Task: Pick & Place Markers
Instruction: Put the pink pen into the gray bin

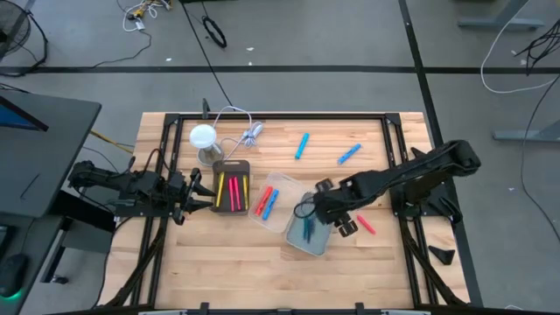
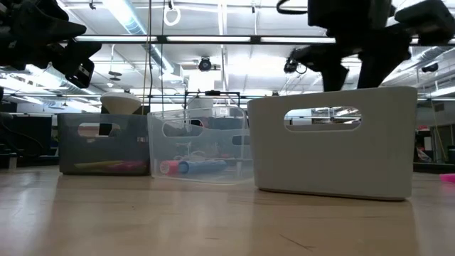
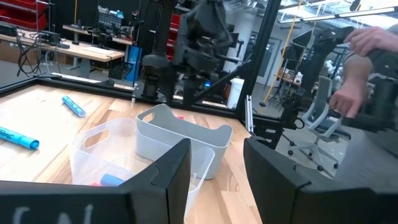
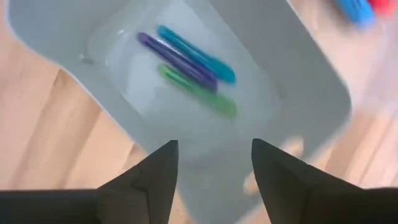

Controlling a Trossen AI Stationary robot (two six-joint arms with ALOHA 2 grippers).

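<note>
Three bins stand in a row mid-table: a dark one (image 1: pixel 232 185) with yellow and red markers, a clear one (image 1: pixel 271 203) with red and blue markers, and a pale grey one (image 1: pixel 308 232). On the grey bin's floor lie a teal marker (image 4: pixel 199 55), a purple one (image 4: pixel 177 59) and a green one (image 4: pixel 199 93). My right gripper (image 4: pixel 214 149) hangs open above this bin, pointing steeply down, nothing between its fingers. Loose on the table lie two blue markers (image 1: pixel 302 145) (image 1: pixel 349 154) and a red one (image 1: pixel 366 225). My left gripper (image 1: pixel 197 188) waits open at the table's left, level, beside the dark bin.
A white round-topped lamp (image 1: pixel 203 136) and a white cable bundle (image 1: pixel 252 133) sit behind the dark bin. Black frame rails (image 1: pixel 280 116) border the wooden table. A person's hand (image 3: pixel 360 43) shows in the room beyond. Bare wood lies along the near edge.
</note>
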